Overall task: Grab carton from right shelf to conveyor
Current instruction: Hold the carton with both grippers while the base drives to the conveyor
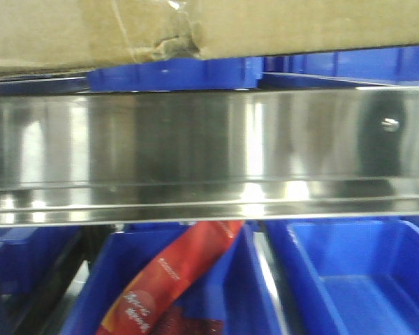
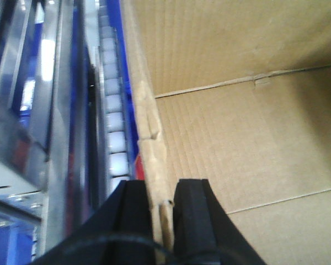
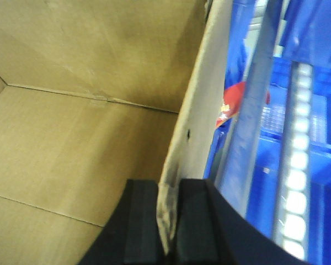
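Note:
The brown carton [image 1: 70, 31] fills the top of the front view, with a small tear and clear tape at its bottom edge, above the shiny steel shelf rail [image 1: 195, 146]. My left gripper [image 2: 161, 190] is shut on the carton's left wall [image 2: 151, 143]; the open inside of the box [image 2: 243, 127] lies to its right. My right gripper [image 3: 169, 193] is shut on the carton's right wall [image 3: 201, 105]; the box's inside [image 3: 71, 138] lies to its left. The conveyor is out of view.
Blue plastic bins [image 1: 349, 279] stand below the rail, one holding a red packet [image 1: 174, 276]. More blue bins [image 1: 174, 73] sit behind the carton. White roller tracks run beside the carton in the left wrist view [image 2: 115, 127] and the right wrist view [image 3: 295, 165].

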Motion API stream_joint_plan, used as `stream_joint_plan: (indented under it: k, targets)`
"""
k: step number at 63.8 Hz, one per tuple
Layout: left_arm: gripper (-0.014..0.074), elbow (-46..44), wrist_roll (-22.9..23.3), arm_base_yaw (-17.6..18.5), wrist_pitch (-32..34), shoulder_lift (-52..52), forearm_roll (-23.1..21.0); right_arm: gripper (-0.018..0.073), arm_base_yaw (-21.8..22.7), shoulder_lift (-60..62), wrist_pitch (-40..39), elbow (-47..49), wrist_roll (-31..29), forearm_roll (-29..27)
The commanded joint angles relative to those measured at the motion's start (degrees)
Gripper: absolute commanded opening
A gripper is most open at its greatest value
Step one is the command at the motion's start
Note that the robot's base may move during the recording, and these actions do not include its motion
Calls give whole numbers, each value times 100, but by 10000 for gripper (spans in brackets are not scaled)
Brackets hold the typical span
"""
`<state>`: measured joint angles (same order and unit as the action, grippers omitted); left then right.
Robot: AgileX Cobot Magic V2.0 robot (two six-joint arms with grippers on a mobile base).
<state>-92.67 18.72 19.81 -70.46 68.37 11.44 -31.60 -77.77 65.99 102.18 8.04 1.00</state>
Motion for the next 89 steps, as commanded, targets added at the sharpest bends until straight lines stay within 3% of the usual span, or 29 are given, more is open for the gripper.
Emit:
stream_joint_plan:
  k: [1, 89]
  targets:
    - [-9, -16, -35, 16, 50, -74, -57, -69, 1, 86, -380, 31, -104, 45]
    - [-9, -16, -35, 16, 50, -76, -45, -69, 1, 38, -471, 31, -104, -10]
